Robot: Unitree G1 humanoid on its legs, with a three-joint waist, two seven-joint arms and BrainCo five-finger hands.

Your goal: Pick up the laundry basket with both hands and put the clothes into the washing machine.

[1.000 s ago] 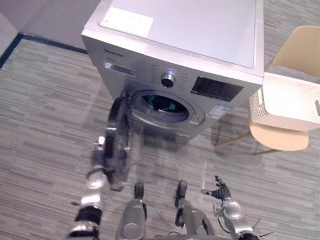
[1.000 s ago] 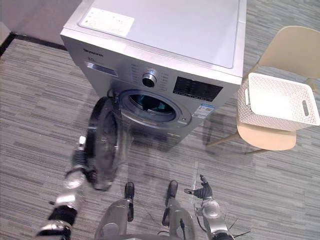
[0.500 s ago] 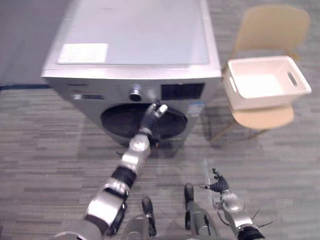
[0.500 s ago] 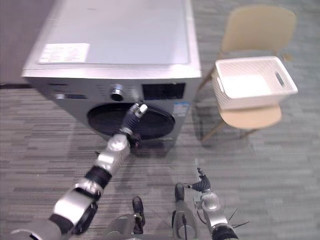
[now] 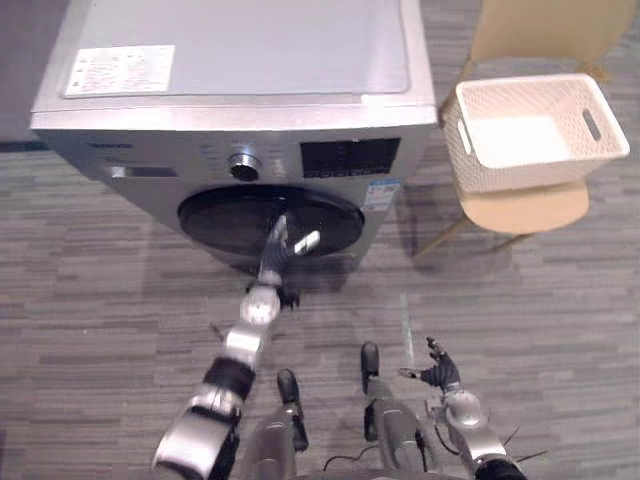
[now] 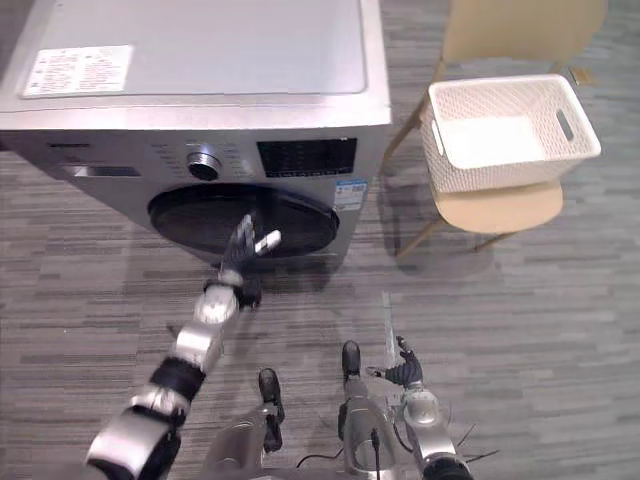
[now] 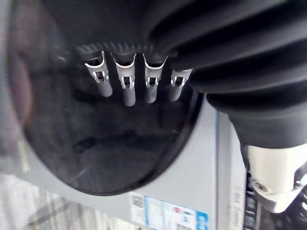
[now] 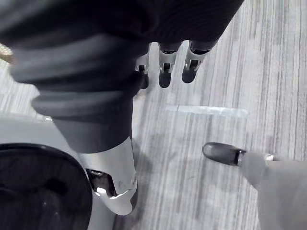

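Reaching toward the washing machine (image 5: 240, 60), the left hand (image 5: 274, 255) is raised in front of the lower part of the round dark door (image 5: 225, 215), which is shut. Its fingers (image 7: 124, 88) are straight and spread, holding nothing; whether the tips press the glass I cannot tell. The laundry basket (image 5: 510, 172) sits on the seat of a tan chair (image 5: 530, 208), to the right of the machine and well apart from both hands, far and right of them. Its long axis runs left to right, with a handle slot in its right end. The right hand (image 5: 440, 376) hangs low over the floor (image 5: 90, 300) at the near right, fingers loose and empty, and it is the nearer of the two to the basket.
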